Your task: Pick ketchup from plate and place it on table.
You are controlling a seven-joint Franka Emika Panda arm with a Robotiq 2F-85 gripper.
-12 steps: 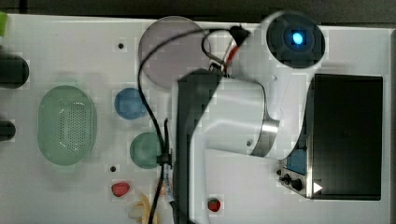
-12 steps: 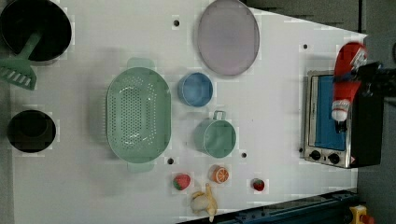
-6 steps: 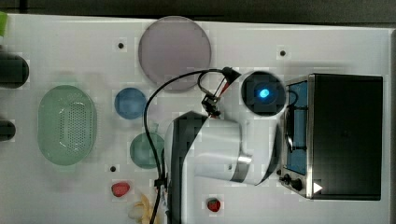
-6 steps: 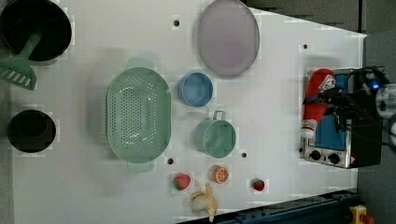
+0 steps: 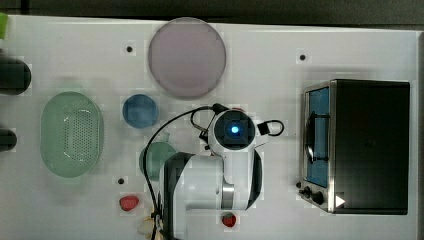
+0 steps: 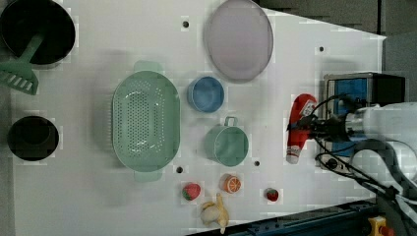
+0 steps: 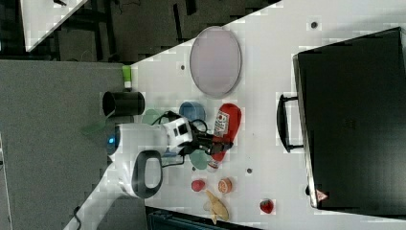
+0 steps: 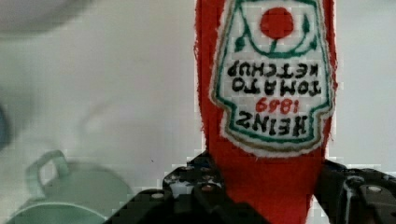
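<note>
The gripper (image 6: 306, 129) is closed on the ketchup (image 6: 299, 125), its dark fingers (image 8: 201, 193) pressing on either side of the red bottle just below the white label. The jaws stand partly apart, as wide as the bottle between them. In the wrist view the label fills the upper part of the picture, with the words "tomato ketchup" readable upside down.

In the left view the ketchup lies lengthwise between the mint-green cup (image 6: 226, 144) and the small oven (image 6: 358, 101), its broad red end toward the plate (image 6: 239, 39) and its white cap pointing toward the near edge of the table (image 6: 98, 191). The plate is well apart from the bottle and bare. The bottle hangs well above the tabletop.

In the right view the arm (image 7: 143, 143) reaches across from the right view's left, and the bottle sits just beside the blue bowl (image 7: 192, 111) and the green cup, near the oven's handle (image 7: 282, 122). In the top view the arm's white body covers the bottle, and a blue light glows on the wrist.

Elsewhere on the table the left view shows an oval mint-green basket (image 6: 145, 120), a small red fruit (image 6: 191, 191), an orange slice (image 6: 230, 183), another small red fruit (image 6: 271, 194), and a pale banana-like toy (image 6: 215, 212) near the front edge. Two dark round pots (image 6: 37, 29) stand at the left view's left edge, one with a green spatula (image 6: 19, 76) leaning from it.
</note>
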